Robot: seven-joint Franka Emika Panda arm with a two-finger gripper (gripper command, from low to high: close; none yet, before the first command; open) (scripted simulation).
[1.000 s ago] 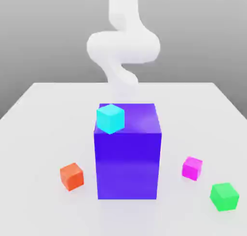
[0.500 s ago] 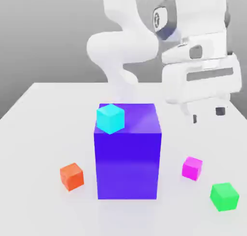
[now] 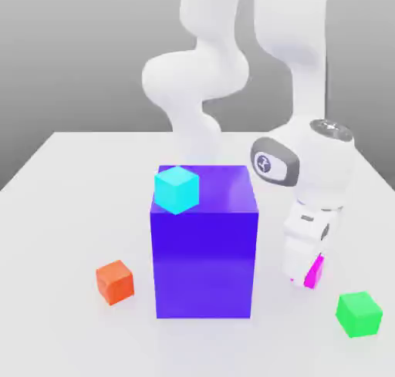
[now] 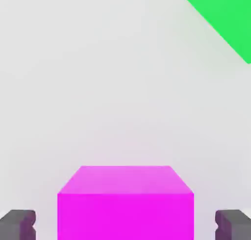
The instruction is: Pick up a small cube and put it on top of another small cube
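Observation:
A small magenta cube (image 3: 315, 274) rests on the white table (image 3: 62, 213) at the exterior view's right, mostly hidden behind my hand. My gripper (image 3: 306, 280) has come down over it. In the hand view the magenta cube (image 4: 125, 204) sits between the two dark fingers (image 4: 17, 225), with a narrow gap on each side, so the gripper (image 4: 125, 225) is open around it and not touching. A small green cube (image 3: 359, 314) lies nearby on the table and shows as the green cube (image 4: 225, 18) in the hand view. A small orange cube (image 3: 115, 281) lies at the exterior view's left.
A tall blue block (image 3: 204, 244) stands in the middle of the table, just to the exterior view's left of my hand. A small cyan cube (image 3: 177, 189) sits on its top near the front left corner. My white arm (image 3: 305, 167) rises behind the block.
My hand has dropped from above the table down to the magenta cube, covering most of it. The cubes have not moved.

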